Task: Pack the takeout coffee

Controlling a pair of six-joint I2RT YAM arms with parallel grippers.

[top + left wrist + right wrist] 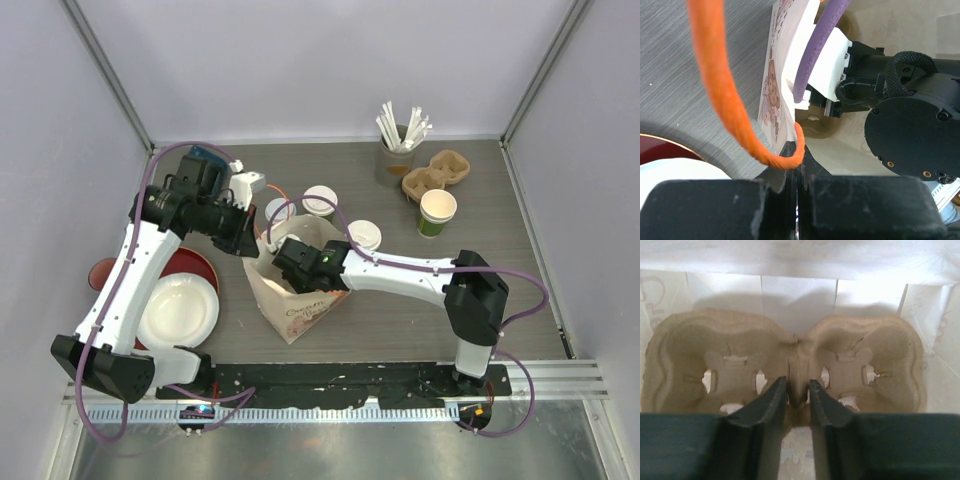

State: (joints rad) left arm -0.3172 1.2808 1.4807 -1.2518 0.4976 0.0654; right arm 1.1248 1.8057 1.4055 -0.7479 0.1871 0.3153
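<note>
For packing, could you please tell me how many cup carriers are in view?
2: one cup carrier beside the straw cup; a second carrier inside the paper bag at the right end effector. More may be hidden.

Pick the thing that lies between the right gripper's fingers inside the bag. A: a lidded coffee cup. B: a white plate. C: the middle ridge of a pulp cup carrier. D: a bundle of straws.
C: the right wrist view shows the fingers of the right gripper either side of the middle ridge of the cup carrier, inside the paper bag.
</note>
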